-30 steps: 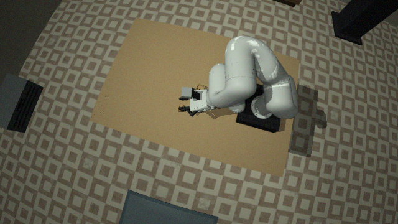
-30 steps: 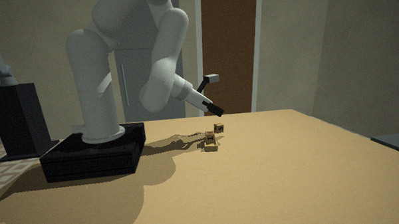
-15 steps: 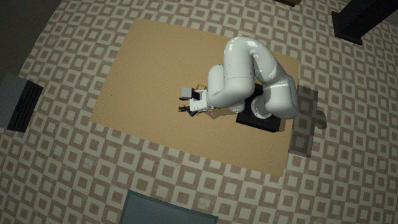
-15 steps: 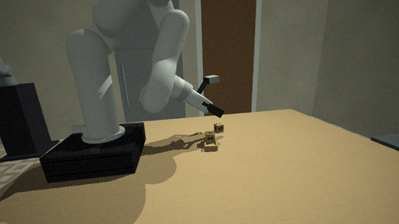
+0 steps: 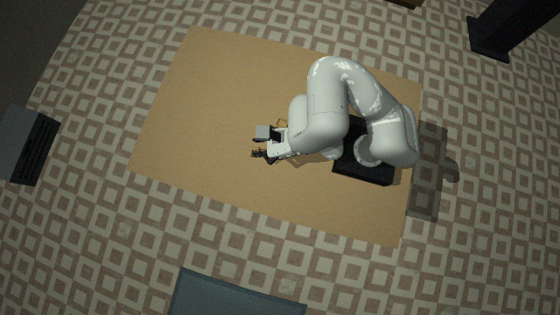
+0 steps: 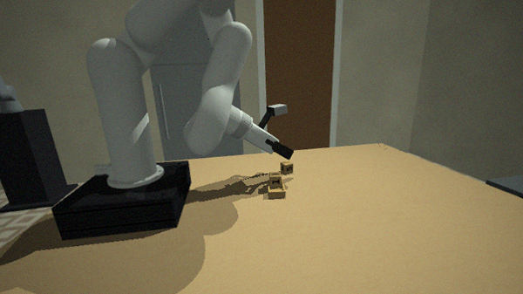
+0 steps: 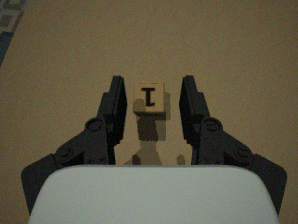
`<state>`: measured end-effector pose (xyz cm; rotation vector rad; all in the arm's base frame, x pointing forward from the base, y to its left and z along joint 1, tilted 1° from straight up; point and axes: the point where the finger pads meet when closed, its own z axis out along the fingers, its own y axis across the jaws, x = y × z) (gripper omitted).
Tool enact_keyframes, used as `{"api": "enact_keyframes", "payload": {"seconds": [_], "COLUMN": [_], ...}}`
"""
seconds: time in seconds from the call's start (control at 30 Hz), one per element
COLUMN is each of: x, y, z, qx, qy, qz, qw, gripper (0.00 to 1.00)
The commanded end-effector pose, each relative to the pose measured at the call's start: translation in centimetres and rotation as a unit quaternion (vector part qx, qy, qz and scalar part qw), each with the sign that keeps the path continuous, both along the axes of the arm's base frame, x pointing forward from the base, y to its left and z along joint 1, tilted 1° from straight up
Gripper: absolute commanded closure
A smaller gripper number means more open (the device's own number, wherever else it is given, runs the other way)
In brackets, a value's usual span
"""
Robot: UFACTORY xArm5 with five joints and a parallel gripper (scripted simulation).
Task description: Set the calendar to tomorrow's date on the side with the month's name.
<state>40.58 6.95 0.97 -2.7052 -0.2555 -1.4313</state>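
A wooden cube (image 6: 286,168) (image 7: 149,98) lies flat on the table, outside the tray. Its top shows a dark 1, upside down in the wrist view. Its side marks are too small to read for sure. The small wooden tray (image 6: 276,195) (image 5: 282,119) stands on the table nearer the exterior camera. Another cube (image 6: 275,181) with a dark mark stands in its far part. My gripper (image 7: 153,89) (image 6: 288,155) is half open and empty, above the loose cube, with a finger on either side in the wrist view. The arm hides part of the tray in the top view.
The table (image 5: 210,109) (image 6: 372,221) carries the arm's black base (image 5: 363,172) (image 6: 124,212). The arm's shadow falls across the table beside the tray. The tray stands close beside the loose cube, on the side nearer the exterior camera.
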Motion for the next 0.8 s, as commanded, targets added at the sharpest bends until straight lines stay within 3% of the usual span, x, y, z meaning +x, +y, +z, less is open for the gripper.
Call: {"api": "enact_keyframes", "payload": {"seconds": [0.0, 0.77], "x": [0.0, 0.1], "y": [0.0, 0.0], "z": [-0.7, -4.3], "qx": [0.000, 0.000], "qy": [-0.001, -0.001], "qz": [0.000, 0.000], "qw": [1.000, 1.000], "gripper": [0.51, 0.51]}}
